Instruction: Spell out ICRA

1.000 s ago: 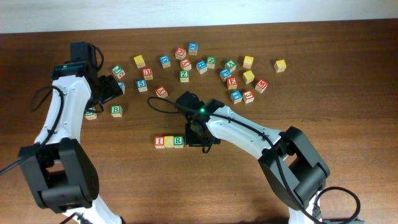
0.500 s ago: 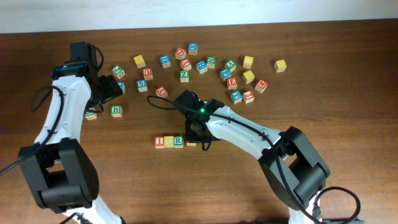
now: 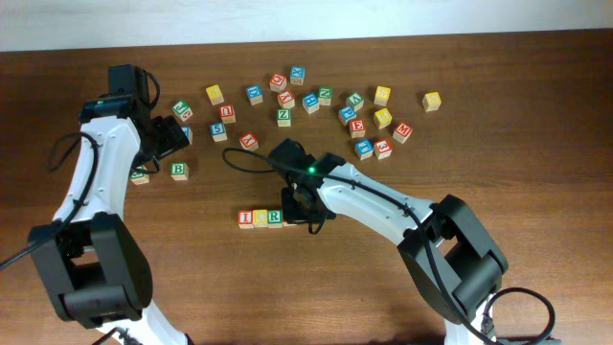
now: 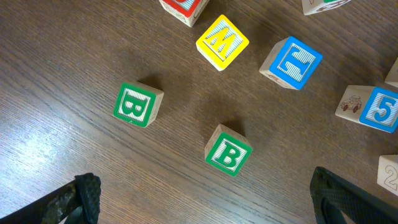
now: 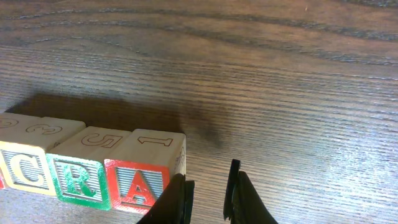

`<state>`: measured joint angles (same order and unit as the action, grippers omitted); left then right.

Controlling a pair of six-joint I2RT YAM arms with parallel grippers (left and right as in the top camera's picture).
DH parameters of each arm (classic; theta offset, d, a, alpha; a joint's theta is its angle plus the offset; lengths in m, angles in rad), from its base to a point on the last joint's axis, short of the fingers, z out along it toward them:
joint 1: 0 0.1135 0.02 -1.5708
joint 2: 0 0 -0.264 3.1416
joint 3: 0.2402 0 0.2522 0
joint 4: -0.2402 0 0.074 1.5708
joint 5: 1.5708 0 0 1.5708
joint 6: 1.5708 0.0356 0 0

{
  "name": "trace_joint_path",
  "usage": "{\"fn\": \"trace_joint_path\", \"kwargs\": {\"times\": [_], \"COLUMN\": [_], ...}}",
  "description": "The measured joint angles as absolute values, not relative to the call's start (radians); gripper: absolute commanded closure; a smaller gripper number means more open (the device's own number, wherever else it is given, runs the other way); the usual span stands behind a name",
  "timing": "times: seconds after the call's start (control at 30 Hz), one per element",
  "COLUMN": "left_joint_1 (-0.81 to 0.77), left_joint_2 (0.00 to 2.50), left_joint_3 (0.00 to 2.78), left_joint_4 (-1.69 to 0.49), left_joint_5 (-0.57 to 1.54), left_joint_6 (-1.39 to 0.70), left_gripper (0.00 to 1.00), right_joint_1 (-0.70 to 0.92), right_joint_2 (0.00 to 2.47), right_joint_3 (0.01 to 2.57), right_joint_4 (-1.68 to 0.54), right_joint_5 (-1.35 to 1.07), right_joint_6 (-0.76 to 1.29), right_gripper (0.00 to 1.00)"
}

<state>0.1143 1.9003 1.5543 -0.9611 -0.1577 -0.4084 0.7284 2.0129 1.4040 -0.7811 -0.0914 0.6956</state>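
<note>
A row of letter blocks stands in the middle of the table: I (image 3: 246, 218), C (image 3: 260, 218), R (image 3: 275, 217), A. In the right wrist view the red A block (image 5: 140, 180) sits flush against the green R block (image 5: 78, 177), with the C block (image 5: 25, 168) to its left. My right gripper (image 5: 208, 199) is just right of the A, jaws nearly together with nothing between them; its left finger (image 5: 180, 202) is at the A's right face. My left gripper (image 4: 205, 196) hangs open over two green B blocks (image 4: 227, 151).
Several loose letter blocks are scattered along the far side of the table (image 3: 326, 96). A yellow block (image 4: 222, 42) and a blue block (image 4: 291, 62) lie beyond the B blocks. The right arm (image 3: 383, 206) crosses the table's middle.
My right gripper has edged slightly left next to the row, and a sliver of the A block now shows beside the R. The left arm has not moved.
</note>
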Motion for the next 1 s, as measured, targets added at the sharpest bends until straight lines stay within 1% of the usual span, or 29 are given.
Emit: {"fn": "trace_joint_path", "kwargs": {"times": [0.3,0.33,0.4,0.7,0.8,0.9,1.0], "left_joint_1": [0.114,0.114,0.114,0.114,0.114,0.114,0.114], "left_joint_2": [1.9,1.9,1.9,1.9,1.9,1.9,1.9], "left_joint_3": [1.554,1.554,1.554,1.554,1.554,1.554,1.554], "left_joint_4": [-0.961,-0.961,-0.961,-0.961,-0.961,-0.961,-0.961], "left_joint_5": [-0.158,-0.158,-0.158,-0.158,-0.158,-0.158,-0.158], "left_joint_6": [-0.408,-0.408,-0.408,-0.408,-0.408,-0.408,-0.408], "left_gripper": [0.01,0.01,0.01,0.01,0.01,0.01,0.01], "right_joint_1": [0.728,0.728,0.728,0.72,0.682,0.603,0.513], "right_joint_2": [2.013,2.013,2.013,2.013,2.013,2.011,1.996], "right_joint_3": [1.404,1.404,1.404,1.404,1.404,1.431,1.514], "right_joint_4": [-0.781,-0.781,-0.781,-0.818,-0.848,-0.958,-1.081], "right_joint_5": [-0.111,-0.112,-0.115,-0.072,-0.07,-0.067,-0.061], "right_joint_6": [0.696,0.697,0.696,0.695,0.673,0.603,0.519], "right_gripper": [0.87,0.87,0.82,0.82,0.83,0.82,0.82]}}
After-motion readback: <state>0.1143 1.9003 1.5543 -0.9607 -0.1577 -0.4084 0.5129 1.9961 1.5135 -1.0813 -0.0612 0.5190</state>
